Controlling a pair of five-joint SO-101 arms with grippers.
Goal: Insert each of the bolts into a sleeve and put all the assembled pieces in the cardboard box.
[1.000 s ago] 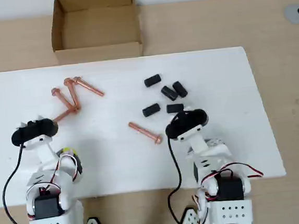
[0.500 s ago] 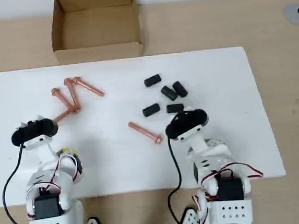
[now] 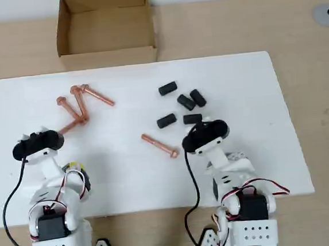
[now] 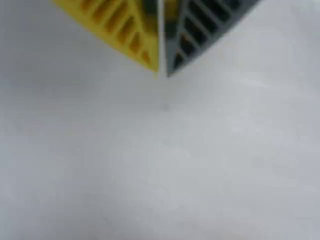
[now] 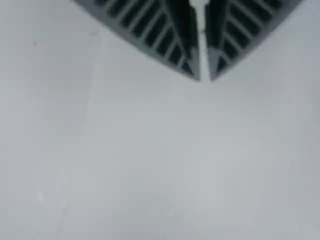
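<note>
- Bolts [image 3: 77,104]: you have four copper-coloured ones in a loose, overlapping cluster on the far left part of the white sheet [image 3: 254,161]. Some cross or touch one another.
- A fifth bolt [image 3: 159,145] lies alone near the middle of the sheet, set at a slant. It is just left of the right arm [image 3: 232,172].
- Five black sleeves [image 3: 186,102] lie scattered on the sheet, right of centre. All are on their sides and none has a bolt in it.
- The nearest sleeve [image 3: 192,119] lies just beyond the right arm's wrist camera.
- The cardboard box [image 3: 108,57] stands open on the wooden surface [image 3: 231,25], just past the far edge of the sheet, left of centre. You can see its bare floor.
- Your left gripper [image 4: 162,72] is closed, with its yellow and grey fingers meeting at the tips. It holds nothing and points down at bare white sheet.
- Your right gripper [image 5: 202,77] is also closed and holds nothing. Only a thin line shows between its dark fingers, over bare white sheet.
- The left arm [image 3: 49,188] stands at the near left, with the bolt cluster just beyond it. The right arm stands at the near middle-right.
</note>
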